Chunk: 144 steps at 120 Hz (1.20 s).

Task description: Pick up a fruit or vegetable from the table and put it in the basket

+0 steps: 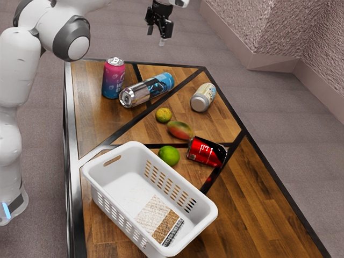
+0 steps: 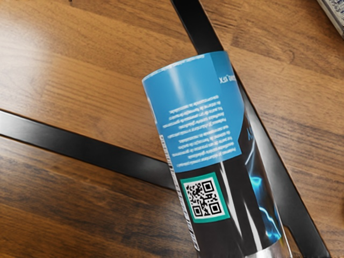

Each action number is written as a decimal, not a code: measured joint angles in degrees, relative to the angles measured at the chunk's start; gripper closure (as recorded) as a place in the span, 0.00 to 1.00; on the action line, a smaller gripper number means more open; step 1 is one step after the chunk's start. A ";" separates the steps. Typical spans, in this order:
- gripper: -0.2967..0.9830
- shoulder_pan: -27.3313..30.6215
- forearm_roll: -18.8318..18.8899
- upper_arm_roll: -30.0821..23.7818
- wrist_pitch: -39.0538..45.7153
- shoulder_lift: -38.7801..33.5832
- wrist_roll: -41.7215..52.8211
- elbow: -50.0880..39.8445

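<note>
High over the table's far end in the exterior view, my gripper [image 1: 156, 36] stands open, its fingers apart and nothing between them. Well below it on the wood lie a small yellow-green citrus fruit [image 1: 163, 115], a red-green mango [image 1: 180, 129] and a green lime [image 1: 169, 156]. The white basket [image 1: 95, 177] is at the near end, close to the lime, with a brown-and-white patterned patch at its bottom. Under my hand, the wrist view has the blue and black can [image 2: 199, 118] lying on its side.
In the exterior view, a pink-blue can [image 1: 113, 78] stands upright beside the lying blue-silver can [image 1: 147, 90]. A pale can [image 1: 203, 97] lies toward the right edge, and a red-black can [image 1: 206, 152] lies against or very near the mango. Black strips cross the wooden table [image 1: 258, 199].
</note>
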 joint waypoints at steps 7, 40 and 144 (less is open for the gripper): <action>0.23 0.04 -0.17 0.06 -0.01 -0.04 0.42 0.00; 0.23 5.51 -3.75 1.51 -1.71 -8.00 1.87 4.60; 0.23 -6.55 7.41 -21.44 7.72 11.98 35.72 4.59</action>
